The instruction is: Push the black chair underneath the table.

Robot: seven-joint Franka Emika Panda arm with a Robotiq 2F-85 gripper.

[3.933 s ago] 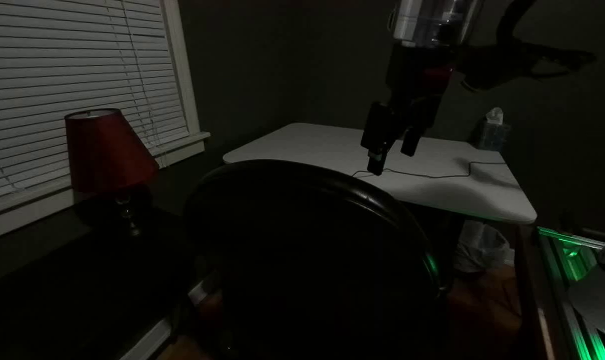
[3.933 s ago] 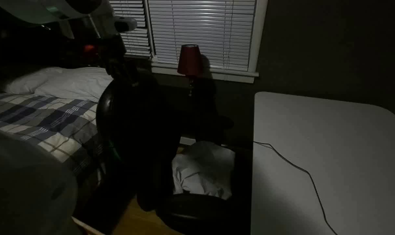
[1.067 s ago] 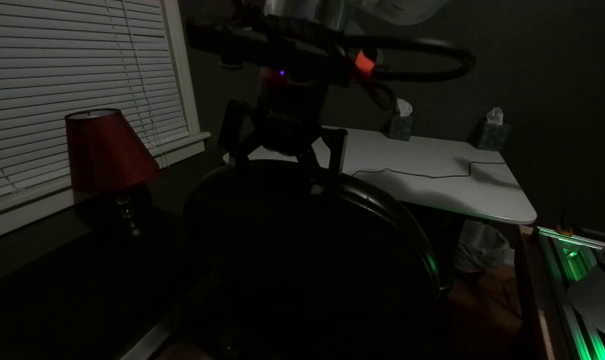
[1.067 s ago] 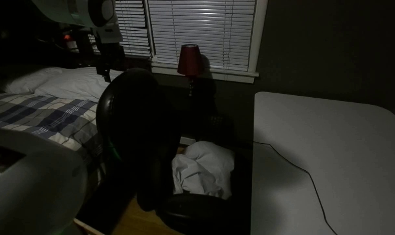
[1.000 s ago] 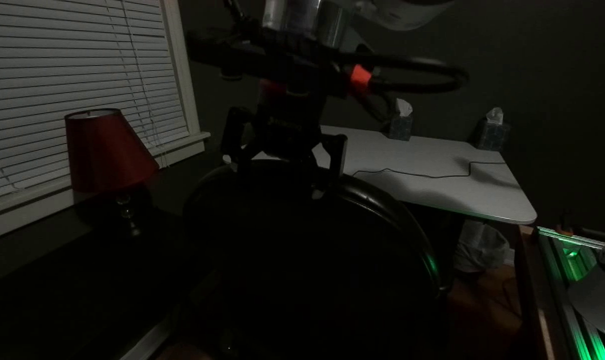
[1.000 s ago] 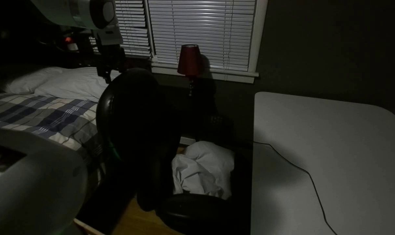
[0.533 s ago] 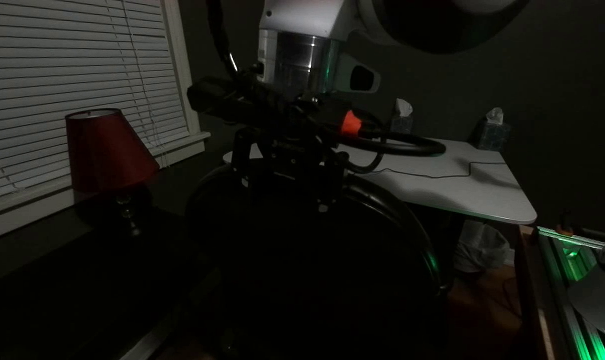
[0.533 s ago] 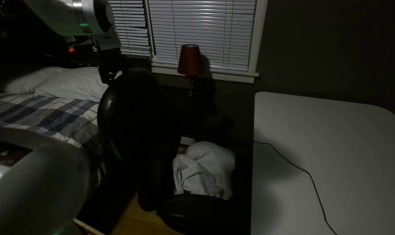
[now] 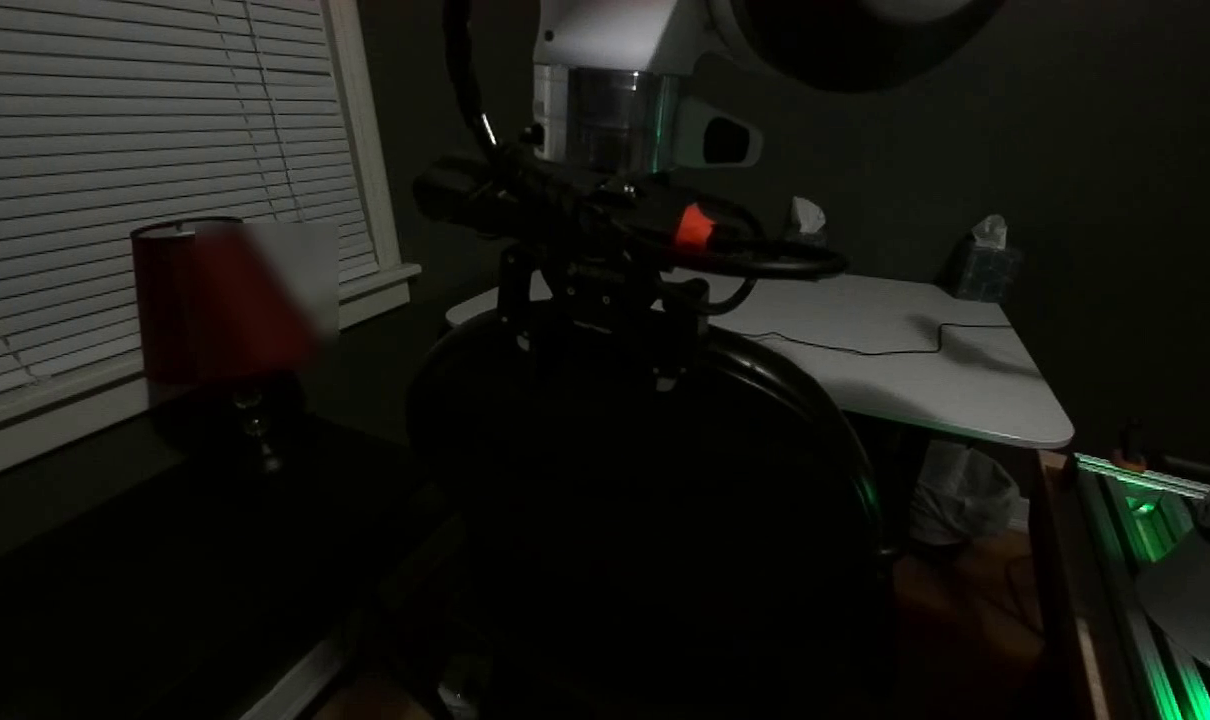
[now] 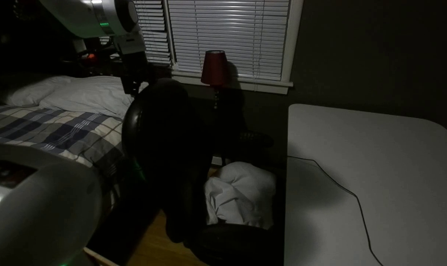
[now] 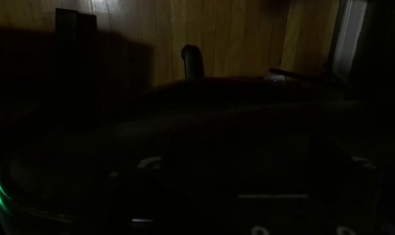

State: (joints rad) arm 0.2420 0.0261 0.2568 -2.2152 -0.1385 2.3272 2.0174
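The black chair stands upright with its broad rounded backrest away from the white table. In an exterior view the chair shows side-on, its seat close to the edge of the table. My gripper is low at the top of the backrest, on its rear face, apparently touching it. It also shows in an exterior view at the backrest's upper rear edge. Its fingers are spread apart with nothing gripped. In the wrist view the backrest fills the dark middle and the fingers are hard to make out.
A white pillow or cloth lies on the seat. A red lamp stands near the window. A plaid bed is behind the chair. A thin cable and tissue boxes are on the table. A trash bin stands below.
My gripper has come across and down from above to the rear of the backrest. In the last half second the gripper and chair have shifted together a little toward the table.
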